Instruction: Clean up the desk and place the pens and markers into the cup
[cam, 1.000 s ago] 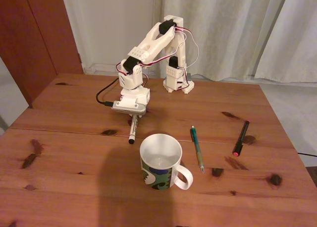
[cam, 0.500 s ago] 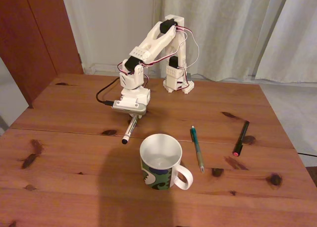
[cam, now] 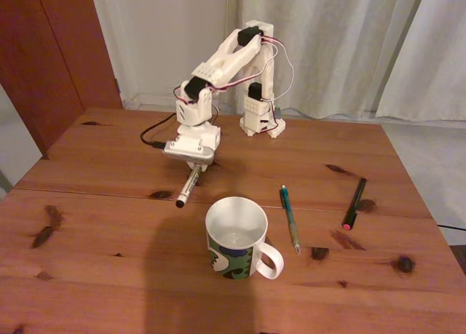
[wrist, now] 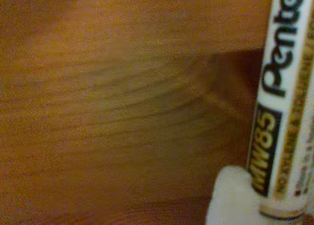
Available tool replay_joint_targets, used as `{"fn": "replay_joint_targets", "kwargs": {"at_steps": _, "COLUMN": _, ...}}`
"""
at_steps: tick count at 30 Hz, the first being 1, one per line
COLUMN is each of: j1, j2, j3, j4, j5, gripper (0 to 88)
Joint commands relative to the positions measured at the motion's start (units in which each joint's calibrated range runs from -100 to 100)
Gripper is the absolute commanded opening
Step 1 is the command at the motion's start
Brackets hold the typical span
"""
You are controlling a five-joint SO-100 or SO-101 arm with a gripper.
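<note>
Wooden desk [cam: 109, 239] knotted, seamed; pale curtains [cam: 342, 43] behind; end effector [cam: 193, 168] clamps white marker [cam: 186, 188].

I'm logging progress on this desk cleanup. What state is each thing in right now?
white marker: held in the gripper, tilted, free end near the desk.
gripper: shut on the white marker.
cup: upright, nothing visible inside.
teal-green pen: lying flat on the desk, right of the cup.
black pen: lying flat, farther right.
</note>
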Motion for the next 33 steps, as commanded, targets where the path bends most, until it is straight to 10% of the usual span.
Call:
{"fn": "replay_joint_targets", "kwargs": {"at_steps": 1, "j1": -1.40, "j2": -7.24, "j3": -1.05, "j4": -0.21, "j5": -0.21, "gripper": 0.8}}
{"fn": "replay_joint_targets", "kwargs": {"at_steps": 17, "j1": -4.22, "j2": -23.54, "j3": -5.02, "j4": -0.30, "j5": -1.73, "gripper": 0.8}}
{"fn": "replay_joint_targets", "kwargs": {"at_steps": 33, "j1": -16.28, "j2": -24.12, "j3": -19.81, "j4": -1.16, "j5": -15.92, "gripper": 0.7}}
